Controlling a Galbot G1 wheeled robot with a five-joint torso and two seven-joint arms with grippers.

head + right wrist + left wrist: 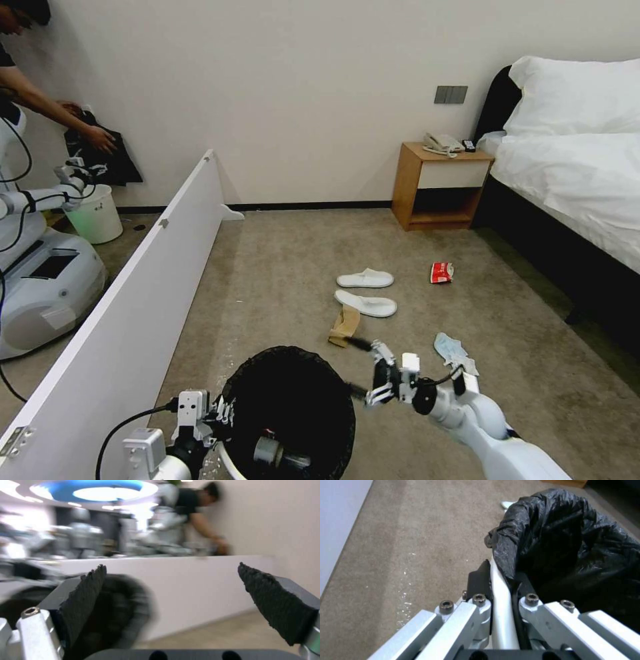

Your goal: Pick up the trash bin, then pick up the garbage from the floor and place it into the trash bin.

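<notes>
Beige carpet covers the floor (293,260), bounded by a white partition board (147,267) along its left edge and the bed (573,173) along its right. The trash bin (290,413), white with a black liner, is carried at the near edge of the floor; the left claw (501,597) is clamped across its rim, one finger outside the white wall, one inside against the liner, presumably to keep the mouth upward for drops. A can-like object lies inside. The right claw (385,373) hovers just beside the bin's rim, jaws wide, holding nothing. Garbage remains on the floor: white slippers (365,291) mid-floor, brown cardboard piece (345,326) nearer, pale mask (455,352) near the right arm, red snack packet (441,272) toward the bed.
</notes>
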